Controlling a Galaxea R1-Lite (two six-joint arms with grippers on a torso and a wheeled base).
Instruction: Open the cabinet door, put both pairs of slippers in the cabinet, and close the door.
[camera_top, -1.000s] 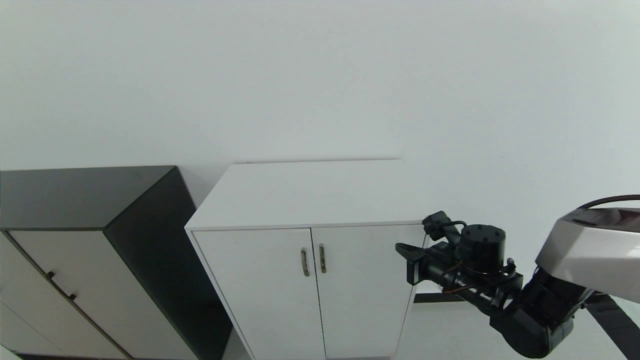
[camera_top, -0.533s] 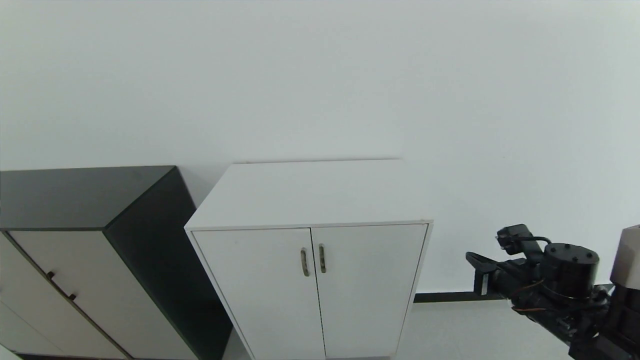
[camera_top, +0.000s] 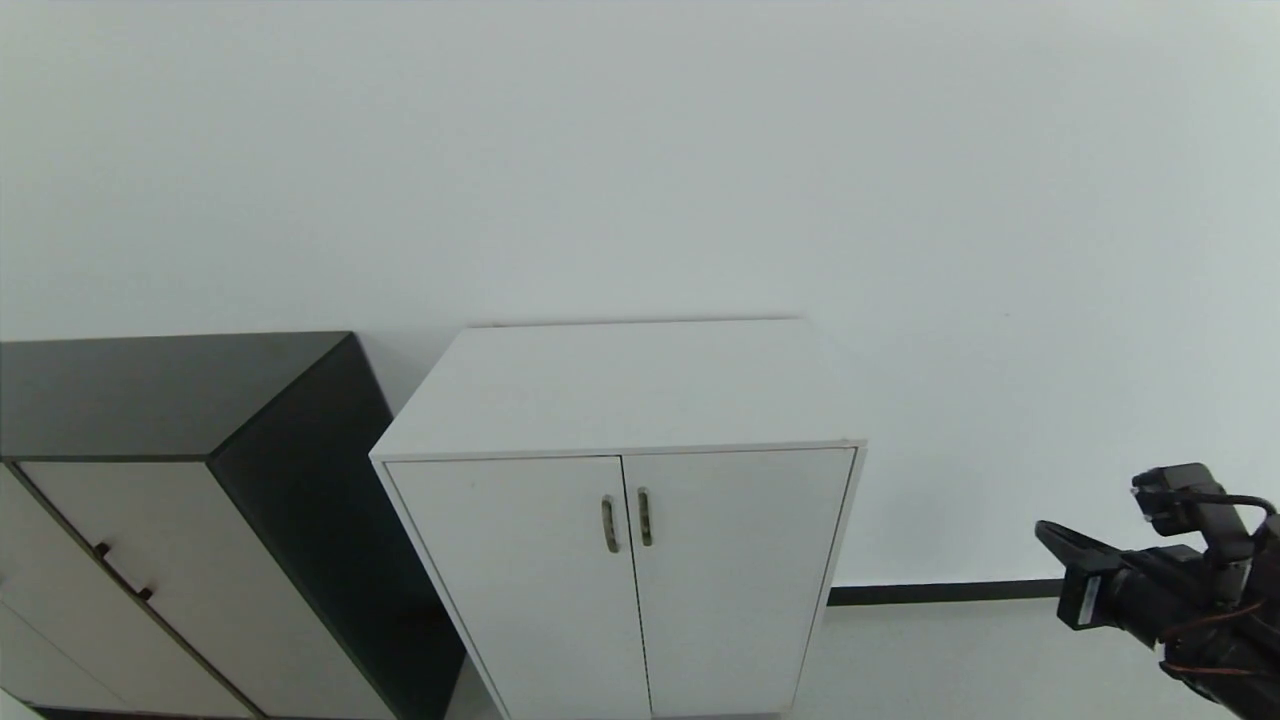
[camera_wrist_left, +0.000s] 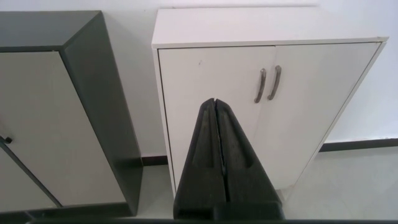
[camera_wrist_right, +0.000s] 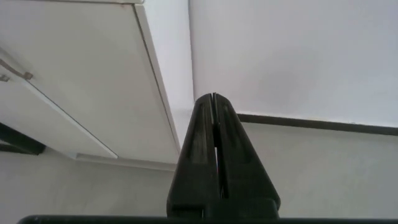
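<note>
Black right end effector (camera_top: 1050, 533), seemingly cabled

The pale floor (camera_top: 950, 660) runs back to a white wall (camera_top: 640, 150), with a dark skirting strip (camera_top: 940, 592) along the join; a white cabinet (camera_top: 620, 400) stands on the floor with its back to the wall; its two doors (camera_top: 730, 580) are shut, their slim handles (camera_top: 644, 516) side by side at the middle seam; just beside it, on the robot's left, a dark cabinet (camera_top: 300, 520) with pale door fronts (camera_top: 120, 570) also stands on the floor against the wall, a narrow gap between the two; the dark one reaches about as high as the white one.
</note>
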